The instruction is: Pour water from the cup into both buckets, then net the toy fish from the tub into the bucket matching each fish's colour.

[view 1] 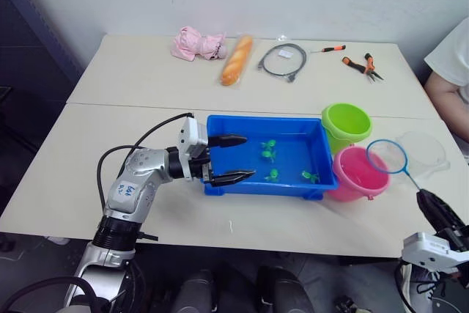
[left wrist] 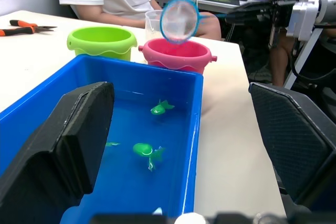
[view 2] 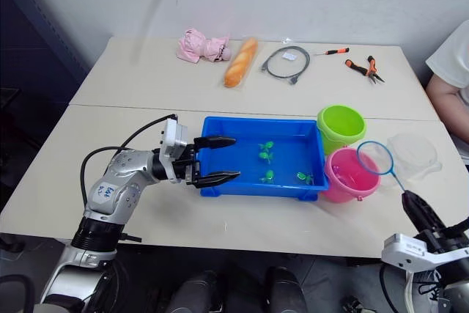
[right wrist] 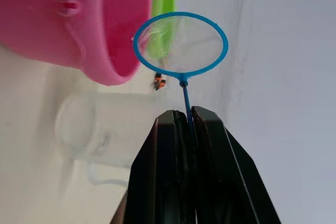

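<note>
Net [view 1: 387, 156] hoop hovers over pink bucket [view 1: 357, 174], beside cup [view 1: 423, 152].

The left arm was bent at the elbow and reached in from the left. The left gripper [view 1: 236, 157] pointed sideways, and its two black fingers were spread wide apart. The right gripper [view 2: 412, 205] sat low on the right and pointed up and away. Its two fingers [right wrist: 163, 166] were squeezed tight together around a thin stick.

The net [view 1: 387, 156] handle's lower end is hidden between the right gripper [right wrist: 184, 124] fingers.
</note>
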Controlling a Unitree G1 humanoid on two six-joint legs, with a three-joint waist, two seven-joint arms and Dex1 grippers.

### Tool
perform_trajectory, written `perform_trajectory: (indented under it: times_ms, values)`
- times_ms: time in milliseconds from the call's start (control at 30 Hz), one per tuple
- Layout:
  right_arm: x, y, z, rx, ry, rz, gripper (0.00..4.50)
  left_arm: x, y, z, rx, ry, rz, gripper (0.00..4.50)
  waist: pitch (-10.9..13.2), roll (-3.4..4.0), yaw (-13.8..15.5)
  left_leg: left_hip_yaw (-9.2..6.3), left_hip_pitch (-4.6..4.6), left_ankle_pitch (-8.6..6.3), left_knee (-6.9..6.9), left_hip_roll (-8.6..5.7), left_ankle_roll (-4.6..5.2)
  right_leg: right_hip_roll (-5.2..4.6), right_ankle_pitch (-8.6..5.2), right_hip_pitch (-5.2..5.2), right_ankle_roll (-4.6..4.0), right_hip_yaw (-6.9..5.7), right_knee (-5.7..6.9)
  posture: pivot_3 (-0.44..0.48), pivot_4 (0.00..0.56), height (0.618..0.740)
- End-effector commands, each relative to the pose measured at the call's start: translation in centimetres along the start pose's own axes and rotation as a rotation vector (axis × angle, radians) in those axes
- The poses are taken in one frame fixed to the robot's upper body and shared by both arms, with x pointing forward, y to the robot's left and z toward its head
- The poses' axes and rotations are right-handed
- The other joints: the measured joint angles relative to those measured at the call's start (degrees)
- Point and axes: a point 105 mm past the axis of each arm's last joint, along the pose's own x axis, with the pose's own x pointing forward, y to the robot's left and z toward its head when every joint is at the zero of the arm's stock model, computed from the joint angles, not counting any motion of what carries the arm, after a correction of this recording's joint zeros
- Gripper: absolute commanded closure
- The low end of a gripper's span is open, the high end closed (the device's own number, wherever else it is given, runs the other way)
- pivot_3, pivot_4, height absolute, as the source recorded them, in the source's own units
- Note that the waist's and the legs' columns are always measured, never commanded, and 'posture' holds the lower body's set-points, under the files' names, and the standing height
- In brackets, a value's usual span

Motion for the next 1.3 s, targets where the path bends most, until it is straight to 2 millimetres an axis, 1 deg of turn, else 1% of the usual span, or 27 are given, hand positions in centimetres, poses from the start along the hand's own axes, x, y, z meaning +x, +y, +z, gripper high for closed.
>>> perform_trajectory:
  times_ms: [33,67,167,233,267,300,333,400,433,500,567,600,633,700,800,900,1033,1200,1300]
  values:
    - [0.7,-2.5,0.1,0.095,-0.023,-0.029,4.5,-0.6,-0.3,0.8,0.052,-0.009,-0.005,0.11,0.0,0.0,-0.1,0.0,0.0,0.0,0.0,0.0,0.0,0.0,0.0,0.0,0.0,0.0,0.0,0.0,0.15,0.74]
    - [1.1,-2.8,0.4,0.138,-0.045,-0.013,4.5,-1.0,-0.2,0.8,0.053,-0.005,0.0,0.11,0.0,0.0,-0.1,0.0,0.01,0.0,0.0,0.0,0.0,0.0,0.0,0.01,0.0,0.0,0.0,0.0,0.15,0.74]
    - [3.0,-4.6,1.7,0.281,-0.138,0.027,4.5,-2.8,0.2,0.2,0.049,0.024,0.036,0.11,0.0,0.0,-0.8,0.01,0.03,0.01,0.0,0.02,0.03,0.0,0.0,0.01,0.0,0.0,0.03,0.0,0.15,0.74]
    - [4.7,-6.2,3.7,0.395,-0.257,0.071,4.5,-4.6,0.5,-0.4,0.045,0.065,0.061,0.11,0.0,0.0,-1.2,-0.03,0.05,0.03,0.0,0.06,0.03,0.02,0.0,0.02,0.0,-0.04,0.06,0.0,0.15,0.74]
    - [5.3,-6.8,4.8,0.415,-0.321,0.098,4.5,-5.3,0.5,-0.5,0.045,0.08,0.072,0.11,0.0,0.02,-1.5,-0.02,0.06,0.03,0.02,0.08,0.03,0.02,0.0,0.02,0.0,-0.04,0.07,0.0,0.15,0.74]
    - [5.9,-7.0,5.4,0.468,-0.343,0.144,4.5,-5.9,0.6,-0.6,0.048,0.094,0.083,0.11,0.0,0.02,-1.5,0.0,0.09,0.03,0.02,0.08,0.03,0.02,0.0,0.02,-0.01,-0.01,0.09,0.0,0.15,0.74]
    - [6.3,-6.7,6.1,0.534,-0.36,0.212,4.5,-6.3,0.7,-0.6,0.056,0.105,0.091,0.11,0.0,0.01,-1.3,-0.02,0.08,0.03,0.01,0.08,0.05,0.01,0.0,0.02,-0.01,-0.04,0.11,0.0,0.15,0.74]
    - [6.7,-5.6,7.4,0.618,-0.382,0.369,4.5,-6.8,0.7,-0.6,0.065,0.126,0.101,0.11,0.0,0.01,-0.9,-0.12,0.05,0.03,0.04,0.11,0.05,0.01,-0.01,0.03,-0.03,-0.12,0.1,0.0,0.15,0.74]
    - [7.1,-5.3,8.2,0.588,-0.409,0.433,4.5,-6.9,0.7,-0.5,0.076,0.138,0.104,0.11,0.0,-0.01,-0.4,-0.17,0.0,0.03,0.04,0.1,0.07,-0.02,-0.01,0.04,-0.03,-0.16,0.08,0.0,0.15,0.74]
    - [8.6,-5.2,8.5,0.545,-0.389,0.485,4.5,-7.0,0.7,-0.1,0.084,0.133,0.119,0.11,0.0,-0.01,-0.1,-0.19,-0.08,-0.01,0.1,0.07,0.13,-0.05,-0.01,0.04,-0.03,-0.19,0.02,0.0,0.15,0.74]
    - [10.4,-5.4,8.6,0.388,-0.386,0.505,4.5,-7.0,0.6,0.1,0.084,0.13,0.121,0.11,0.0,0.01,-0.1,-0.12,-0.11,-0.07,0.21,0.01,0.26,-0.13,0.0,0.04,-0.01,-0.15,0.01,0.0,0.15,0.74]
    - [11.3,-5.7,8.6,0.265,-0.394,0.489,4.5,-6.9,0.6,0.1,0.082,0.13,0.123,0.11,0.0,0.01,0.0,-0.1,-0.15,-0.1,0.3,-0.02,0.32,-0.17,0.03,0.01,0.05,-0.13,-0.01,0.0,0.15,0.74]
    - [11.7,-5.3,8.5,0.196,-0.392,0.523,4.5,-6.9,0.5,0.1,0.079,0.131,0.126,0.11,0.0,0.0,0.0,-0.11,-0.15,-0.11,0.28,-0.04,0.33,-0.19,0.03,0.01,0.05,-0.14,-0.03,0.0,0.15,0.74]
    - [12.2,-4.9,8.4,0.132,-0.399,0.551,4.5,-6.9,0.5,0.2,0.075,0.131,0.131,0.11,0.0,-0.02,0.3,-0.13,-0.2,-0.12,0.21,-0.05,0.3,-0.18,0.03,-0.02,0.05,-0.17,-0.11,0.0,0.15,0.74]
    - [12.5,-3.9,9.3,0.115,-0.442,0.622,4.5,-6.7,0.5,0.4,0.071,0.129,0.129,0.11,0.0,-0.01,0.1,-0.17,-0.25,-0.12,0.13,-0.03,0.25,-0.14,0.03,-0.02,0.05,-0.26,-0.09,0.0,0.15,0.74]
    - [12.9,-3.7,9.8,0.086,-0.459,0.648,4.5,-6.4,0.5,0.5,0.067,0.127,0.123,0.11,0.0,0.0,-0.1,-0.12,-0.32,-0.11,0.15,-0.04,0.25,-0.09,0.04,-0.04,0.07,-0.31,-0.05,0.0,0.15,0.74]
    - [13.7,-3.3,9.1,0.02,-0.413,0.678,4.5,-5.8,0.3,0.5,0.057,0.12,0.096,0.11,0.0,0.0,-0.2,-0.08,-0.29,-0.07,0.26,-0.03,0.24,-0.08,0.05,-0.02,0.08,-0.28,-0.06,0.0,0.15,0.74]
    - [13.4,-2.6,7.8,-0.057,-0.389,0.759,4.5,-4.9,0.0,0.4,0.054,0.116,0.059,0.11,0.0,0.0,0.0,-0.08,-0.27,-0.07,0.3,-0.01,0.22,-0.08,0.05,-0.02,0.08,-0.26,-0.04,0.0,0.15,0.74]
    - [13.2,-2.4,7.8,-0.104,-0.398,0.796,4.5,-4.5,-0.1,0.4,0.055,0.117,0.038,0.11,0.0,0.0,0.1,-0.08,-0.29,-0.07,0.31,-0.02,0.22,-0.08,0.05,-0.02,0.08,-0.27,0.02,0.0,0.15,0.74]
